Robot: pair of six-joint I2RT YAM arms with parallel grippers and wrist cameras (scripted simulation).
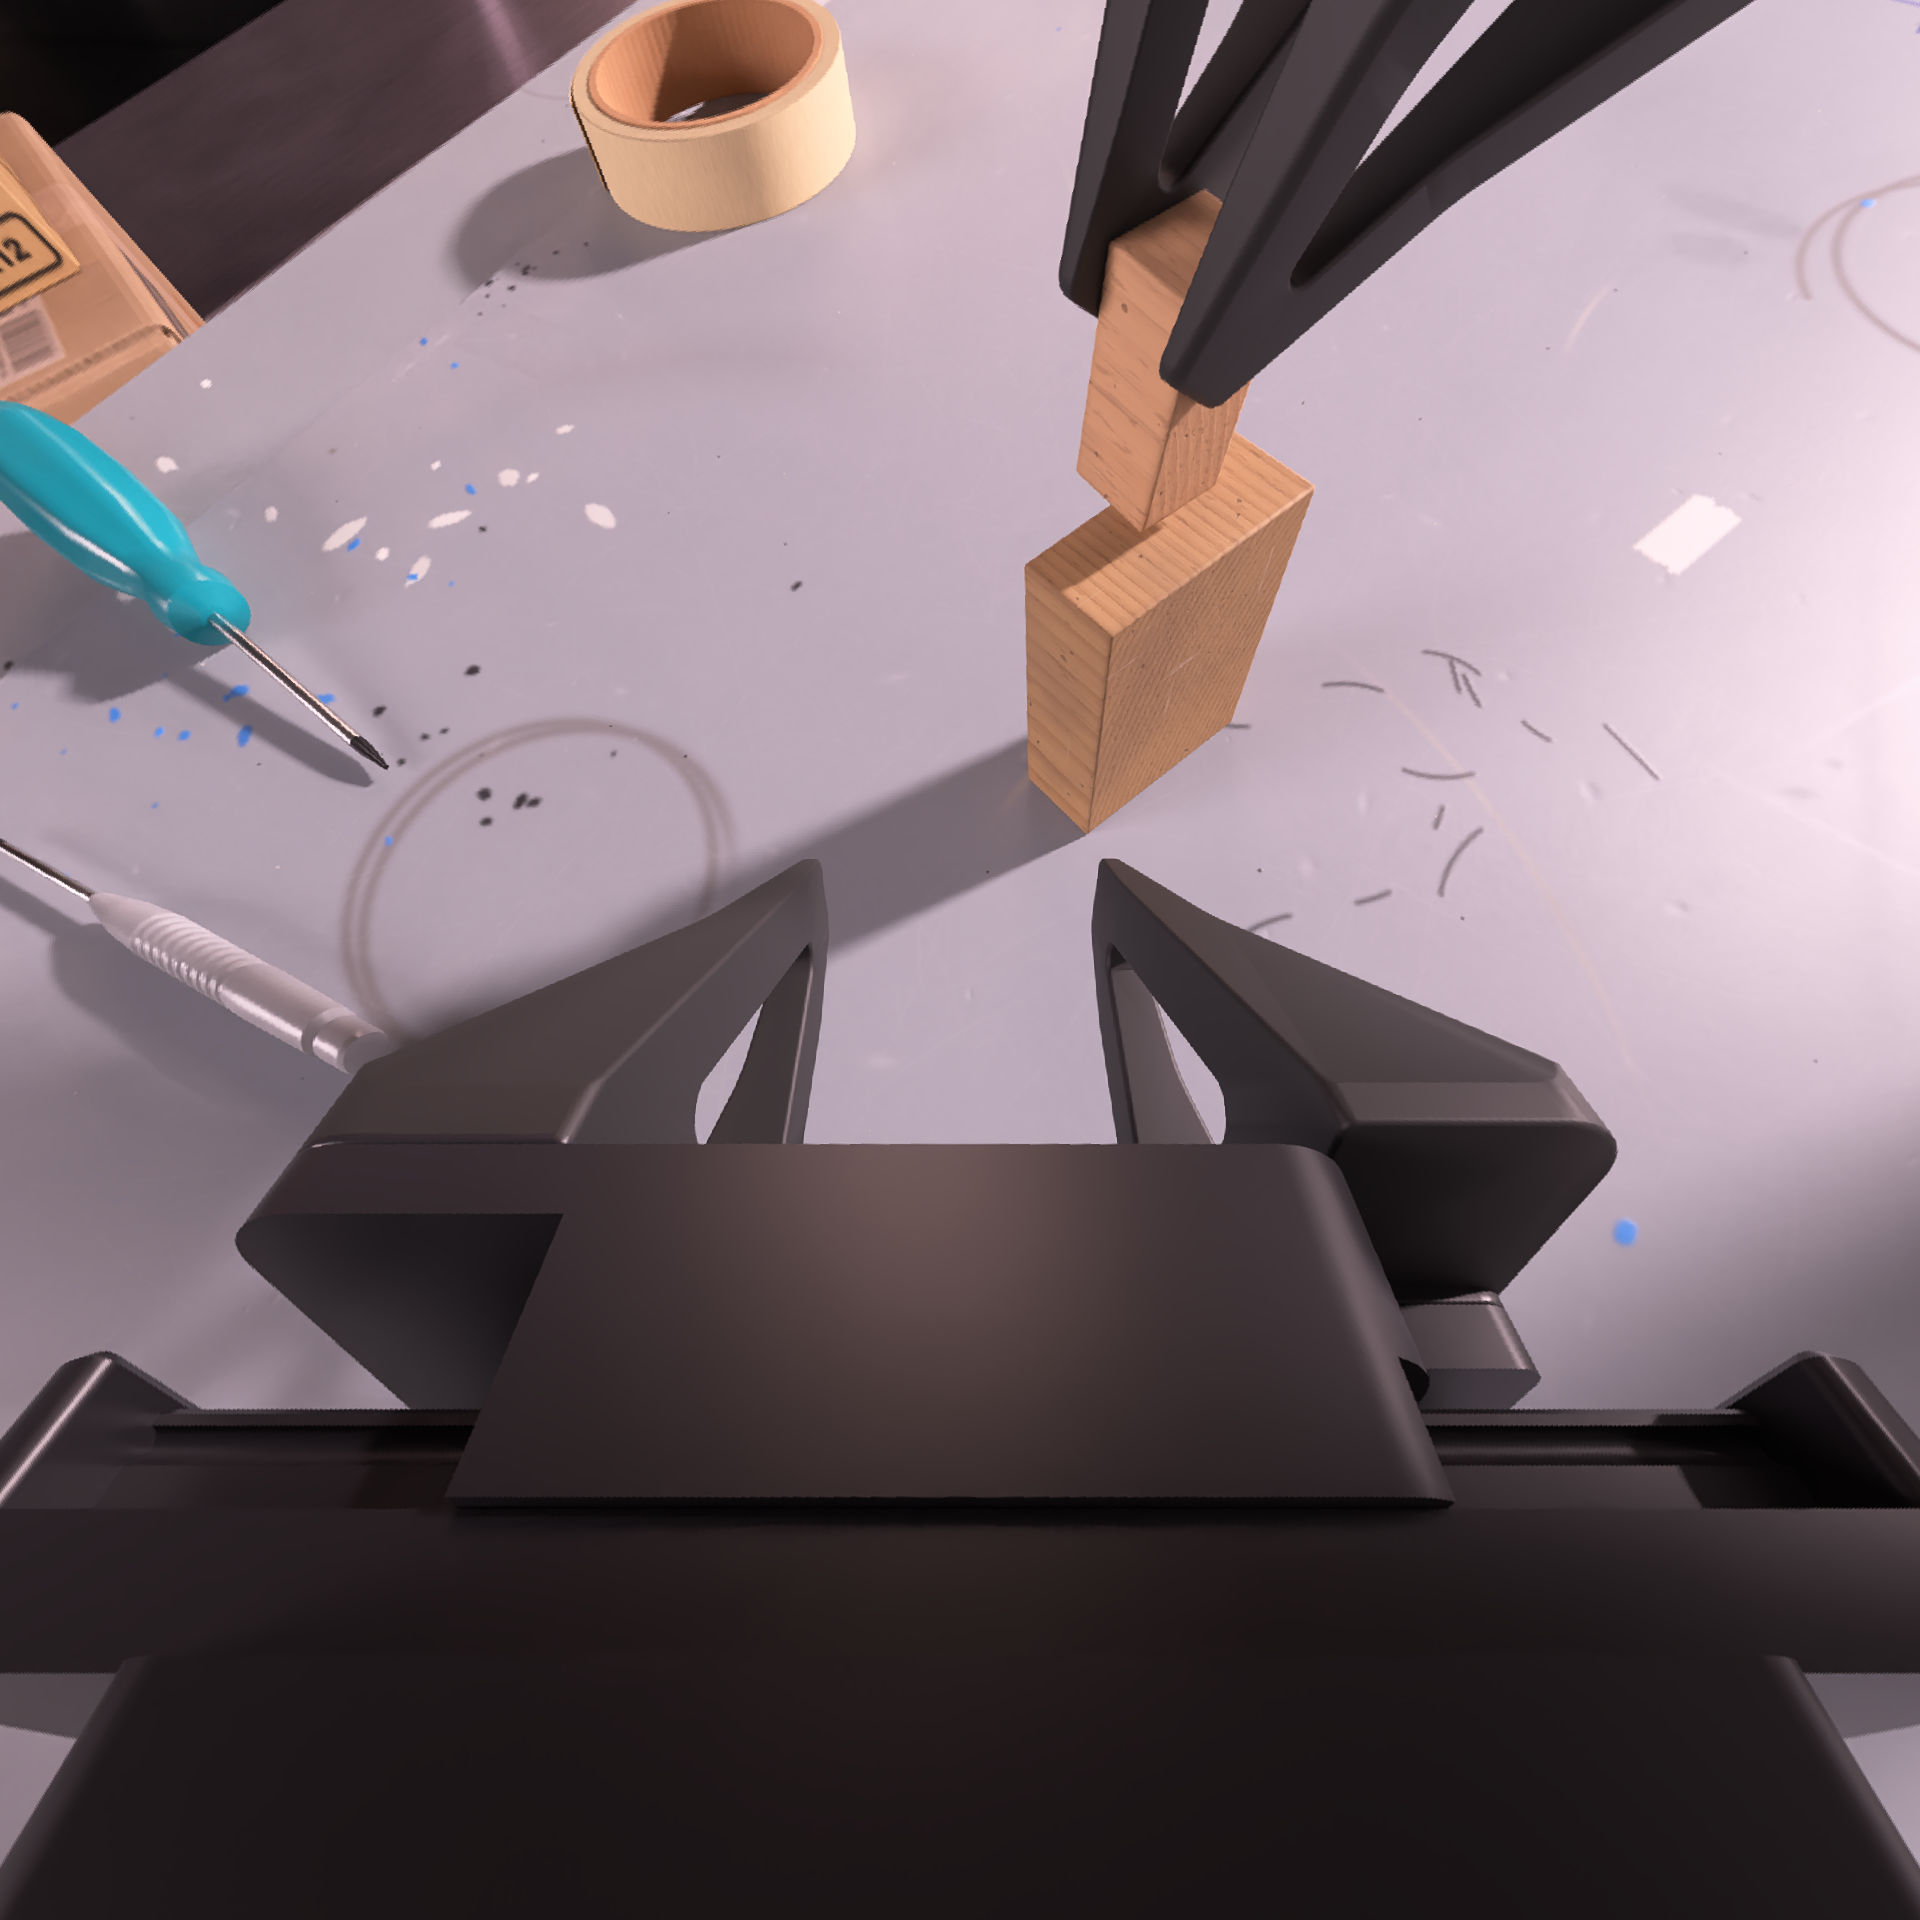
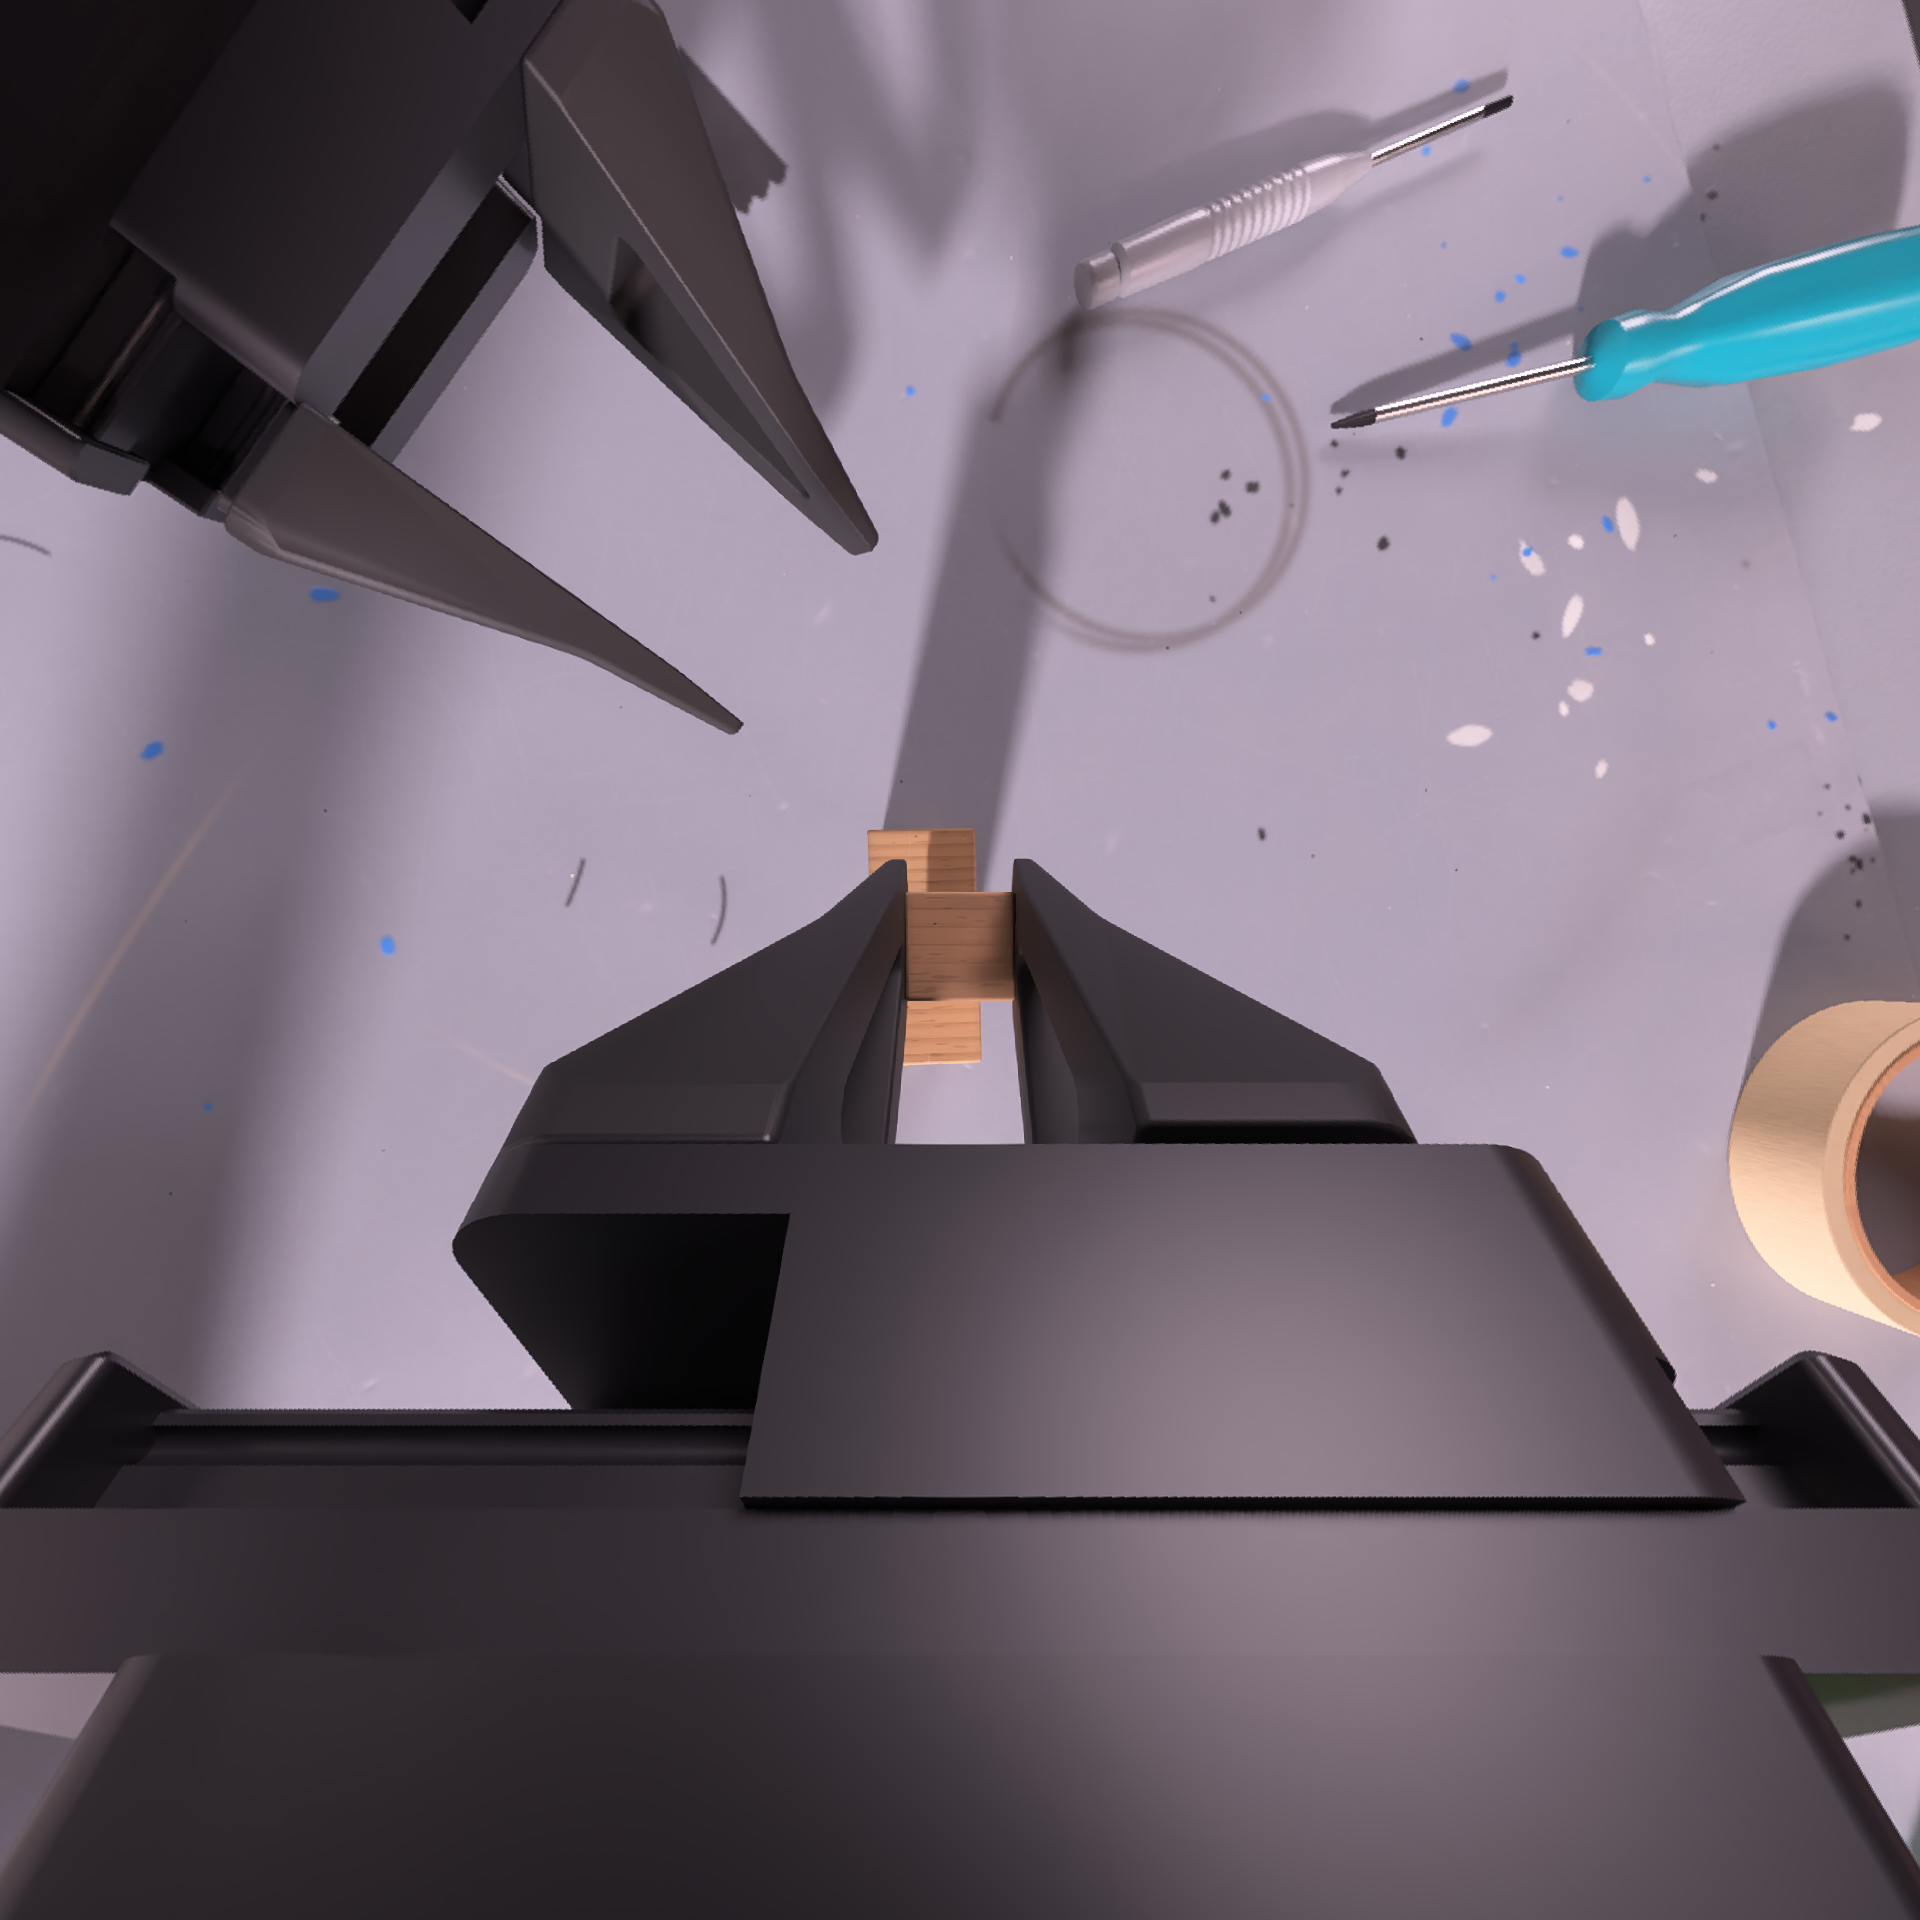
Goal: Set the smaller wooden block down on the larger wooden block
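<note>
The larger wooden block (image 1: 1153,644) stands upright on the grey table. The smaller wooden block (image 1: 1138,416) is held upright with its lower end at the larger block's top face. My right gripper (image 1: 1143,343) is shut on the smaller block, one finger on each side. In the right wrist view, my right gripper (image 2: 958,883) clamps the smaller block (image 2: 958,945), and the larger block (image 2: 935,854) shows partly beneath it. My left gripper (image 1: 958,883) is open and empty, just in front of the larger block; it also shows in the right wrist view (image 2: 805,639).
A roll of beige tape (image 1: 717,114) lies at the back. A teal-handled screwdriver (image 1: 114,530) and a silver precision screwdriver (image 1: 218,966) lie at the left. A cardboard box (image 1: 62,301) sits at the far left edge.
</note>
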